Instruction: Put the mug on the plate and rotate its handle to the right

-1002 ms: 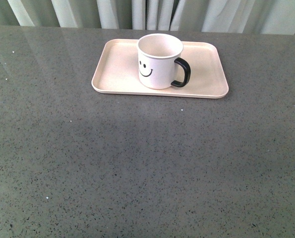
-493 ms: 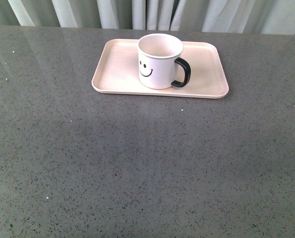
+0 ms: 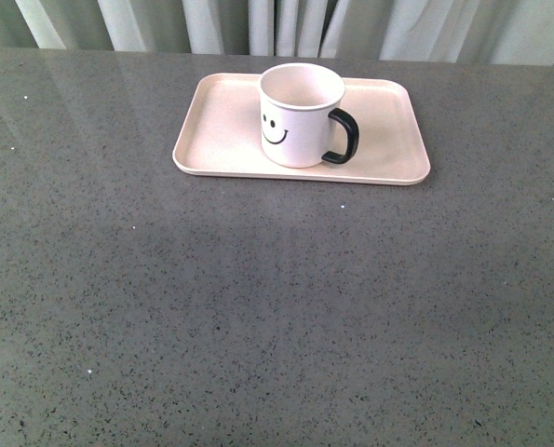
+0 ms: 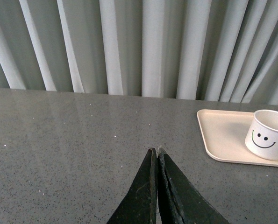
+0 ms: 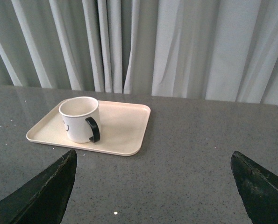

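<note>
Half the smiley (image 5: 65, 125) behind mug (image 5: 79, 116) curve

The left end effector (image 4: 156, 151) is seen with its dark fingers pressed together tip to tip. The right end effector (image 5: 153, 153) is spread wide, fingers well apart.

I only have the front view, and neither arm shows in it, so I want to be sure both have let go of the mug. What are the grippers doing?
Observer: The left gripper is shut, jaws pressed together, holding nothing. It is over bare table, apart from the plate.
Operator: And the right one?
Observer: The right gripper is wide open and holding nothing. The mug stands on the plate ahead of it, and the gripper is not touching it.
</note>
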### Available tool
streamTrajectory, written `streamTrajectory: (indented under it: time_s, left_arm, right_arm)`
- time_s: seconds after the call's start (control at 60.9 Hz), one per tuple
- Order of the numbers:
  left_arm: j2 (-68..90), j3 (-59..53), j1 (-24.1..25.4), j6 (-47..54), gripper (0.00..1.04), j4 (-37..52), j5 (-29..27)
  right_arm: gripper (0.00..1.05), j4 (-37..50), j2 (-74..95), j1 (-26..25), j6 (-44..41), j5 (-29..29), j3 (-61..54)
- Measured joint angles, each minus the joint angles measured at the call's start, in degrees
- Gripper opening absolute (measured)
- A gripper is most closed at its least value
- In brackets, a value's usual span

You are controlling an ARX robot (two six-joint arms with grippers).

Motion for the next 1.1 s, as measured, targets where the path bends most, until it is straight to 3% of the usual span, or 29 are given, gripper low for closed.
streamTrajectory:
  time_s: [0.148,0.263,0.624,0.657,0.69,0.755,0.821,0.952,1.1]
  left_arm:
    - [0.00,0.00,0.00,0.00,0.01,0.00,0.00]
    - [-0.02,0.00,0.00,-0.02,0.28,0.00,0.00]
    - [-0.04,0.00,0.00,-0.02,0.89,0.00,0.00]
    - [-0.04,0.00,0.00,-0.02,0.94,0.00,0.00]
    - [-0.04,0.00,0.00,0.04,0.97,0.00,-0.11]
    - [-0.04,0.00,0.02,0.00,0.95,0.00,0.04]
    - [-0.04,0.00,0.00,0.00,0.96,0.00,0.02]
    - [-0.04,0.00,0.02,0.00,0.96,0.00,0.00]
    - [-0.04,0.00,0.00,0.00,0.96,0.00,0.00]
  right_arm:
    - [0.96,0.00,0.00,0.00,0.00,0.02,0.00]
    - [0.96,0.00,0.00,0.00,-0.02,0.00,0.00]
    - [0.96,0.00,0.00,0.00,0.00,0.00,0.00]
    - [0.96,-2.69,1.62,-0.90,-1.60,-2.32,0.94]
    - [0.96,-9.73,5.18,-3.02,-5.68,-9.84,3.87]
    - [0.96,-21.00,17.42,-7.34,-14.36,-20.57,10.73]
    - [0.96,-21.53,28.55,-8.94,-21.18,-25.33,15.76]
    - [0.96,-15.08,45.75,-9.11,-24.24,-26.34,25.73]
    - [0.96,-9.99,68.39,-5.86,-21.14,-21.14,39.76]
